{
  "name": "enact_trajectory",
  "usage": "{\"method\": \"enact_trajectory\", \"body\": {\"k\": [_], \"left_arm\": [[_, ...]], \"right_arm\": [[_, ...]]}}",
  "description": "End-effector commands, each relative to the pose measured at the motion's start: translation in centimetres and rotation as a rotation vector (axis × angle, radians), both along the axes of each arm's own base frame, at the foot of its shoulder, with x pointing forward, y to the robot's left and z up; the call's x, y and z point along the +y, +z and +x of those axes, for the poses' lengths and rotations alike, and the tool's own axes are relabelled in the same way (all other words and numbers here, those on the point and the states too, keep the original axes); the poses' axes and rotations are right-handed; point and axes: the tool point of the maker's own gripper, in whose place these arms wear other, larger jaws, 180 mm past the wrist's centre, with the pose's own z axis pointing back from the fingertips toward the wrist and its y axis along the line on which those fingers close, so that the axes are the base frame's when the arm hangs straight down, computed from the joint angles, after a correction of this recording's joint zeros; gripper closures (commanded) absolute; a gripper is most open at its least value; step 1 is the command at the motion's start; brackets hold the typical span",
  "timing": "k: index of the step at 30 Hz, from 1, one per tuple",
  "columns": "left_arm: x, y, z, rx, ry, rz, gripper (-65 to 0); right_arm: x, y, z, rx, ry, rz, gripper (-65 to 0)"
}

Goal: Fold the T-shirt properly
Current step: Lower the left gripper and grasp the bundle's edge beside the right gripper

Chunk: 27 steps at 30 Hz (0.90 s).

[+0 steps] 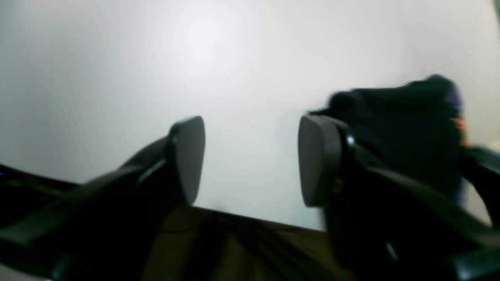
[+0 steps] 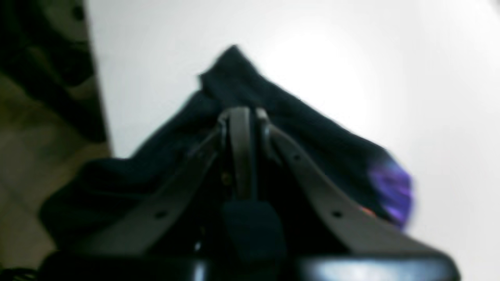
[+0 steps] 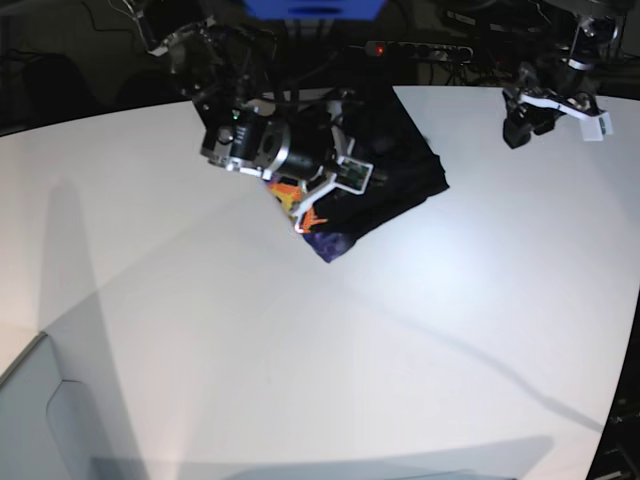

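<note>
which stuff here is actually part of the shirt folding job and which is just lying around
Part of the job:
- T-shirt, black, bunched, with purple and orange print showing
- right gripper, fingers shut on the T-shirt
- left gripper, fingers open, holding nothing

Just lying about:
- white table
- cables and a power strip behind the table

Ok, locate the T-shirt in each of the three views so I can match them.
Left wrist: T-shirt at right, behind the open left hand.
Right wrist: T-shirt at centre, pinched in the shut right hand.
Base: T-shirt at upper centre on the table.
Shared landmark: its purple patch.
</note>
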Motion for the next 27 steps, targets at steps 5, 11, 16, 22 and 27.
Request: {"method": "enact_trajectory", "body": {"k": [5, 11, 16, 22, 27], "left_arm": [[-2.7, -0.2, 0.6, -0.034, -0.017, -0.073, -38.8], [-6.3, -0.7, 1.9, -0.04, -0.113, -0.139, -53.1], [-9.0, -2.4, 2.0, -0.006, -0.169, -0.218, -61.8], [-9.1, -6.1, 0.6, 0.078, -0.121, -0.31, -64.0], [-9.0, -6.2, 0.8, 0.066, -0.111, -0.308, -64.0]], "right_arm": [[-2.2, 0.2, 1.1, -0.023, -0.029, -0.005, -0.1], [-3.5, -0.8, 0.6, -0.01, -0.028, -0.044, -0.1], [-4.6, -0.9, 1.4, -0.014, -0.062, -0.054, -0.1], [-6.5, -0.7, 2.9, -0.023, -0.132, -0.06, -0.1], [-6.9, -0.7, 3.2, -0.025, -0.147, -0.062, -0.1]]}}
